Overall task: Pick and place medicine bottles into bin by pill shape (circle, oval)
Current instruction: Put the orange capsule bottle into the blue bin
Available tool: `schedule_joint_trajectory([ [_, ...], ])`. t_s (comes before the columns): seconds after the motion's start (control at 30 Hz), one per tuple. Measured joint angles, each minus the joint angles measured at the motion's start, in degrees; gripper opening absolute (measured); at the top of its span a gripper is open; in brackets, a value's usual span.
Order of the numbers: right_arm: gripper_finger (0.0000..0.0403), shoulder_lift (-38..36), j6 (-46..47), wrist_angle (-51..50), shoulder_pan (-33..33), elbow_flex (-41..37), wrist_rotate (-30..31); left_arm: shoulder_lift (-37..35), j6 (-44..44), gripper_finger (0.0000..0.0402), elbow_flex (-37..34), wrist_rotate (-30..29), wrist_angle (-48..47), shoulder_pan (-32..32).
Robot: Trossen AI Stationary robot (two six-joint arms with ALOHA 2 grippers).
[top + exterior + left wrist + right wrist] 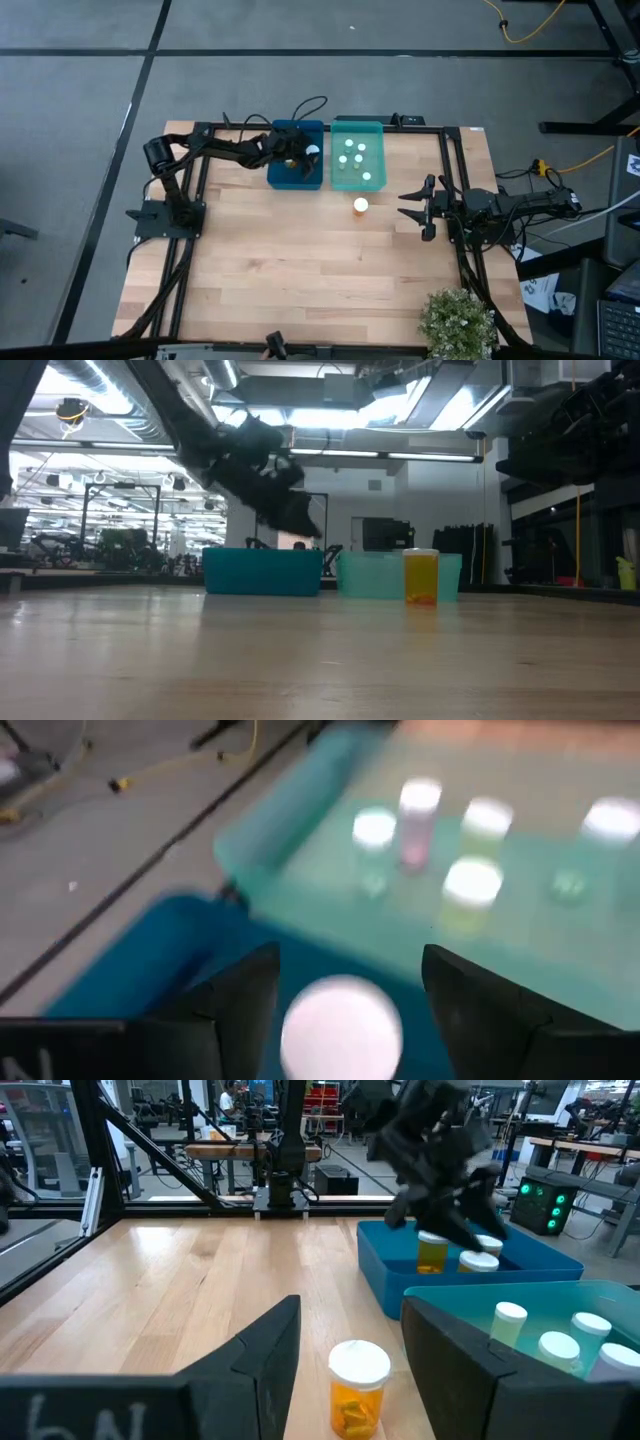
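Note:
My left gripper [303,152] hangs open over the blue bin [275,180]. A bottle's white cap [340,1025] shows below and between its fingers, with a gap beside it. The right wrist view shows this gripper [455,1220] just above an orange bottle [432,1252], and a second cap [478,1262] stands in that bin. The teal bin [357,123] holds several small pale bottles [352,155]. One orange bottle [361,207] stands upright on the table on its base. My right gripper [413,206] is open and level, just to the right of this bottle [357,1388].
The two bins stand side by side at the table's far edge, blue on the left and teal on the right. A potted plant [455,320] sits at the near right corner. Black frame rails run along the table's left and right sides.

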Motion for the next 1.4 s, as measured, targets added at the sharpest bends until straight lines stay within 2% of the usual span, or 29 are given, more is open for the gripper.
schedule_joint_trajectory([
  [0.17, 0.0177, 0.0, 0.0, 0.0, 0.0, 0.0, 0.0, -3.1, -3.7, 0.0237, 3.1, 2.9, -1.0, -4.5],
  [0.27, 0.0177, 0.0, 0.0, 0.0, 0.0, 0.0, 0.0, -3.2, -6.5, 0.0233, 4.7, 6.9, -1.3, -10.3],
  [0.33, 0.0177, 0.0, 0.0, 0.0, 0.0, 0.0, 0.0, -2.6, -6.7, 0.023, 5.7, 7.0, -1.3, -15.6],
  [0.47, 0.0177, 0.0, 0.1, 0.0, 0.0, 0.0, 0.0, -0.2, -4.6, 0.0228, 7.9, -2.5, -1.6, -24.6],
  [0.57, 0.0177, 0.0, 0.0, 0.0, 0.0, 0.0, 0.0, 2.1, -4.1, 0.0227, 9.6, -8.6, -4.3, -28.0],
  [0.8, 0.0177, 0.0, 0.0, 0.0, 0.0, 0.0, 0.0, 9.0, -13.8, 0.0227, 12.2, -10.1, -7.9, -28.5],
  [1.07, 0.0177, 0.0, 0.0, 0.0, 0.0, 0.0, 0.0, 17.3, -13.6, 0.0227, 16.1, -9.8, -7.7, -28.6],
  [1.4, 0.0177, 0.0, 0.0, 0.0, 0.0, 0.0, 0.0, 21.4, -10.4, 0.0227, 22.3, -9.8, -7.7, -27.1],
])
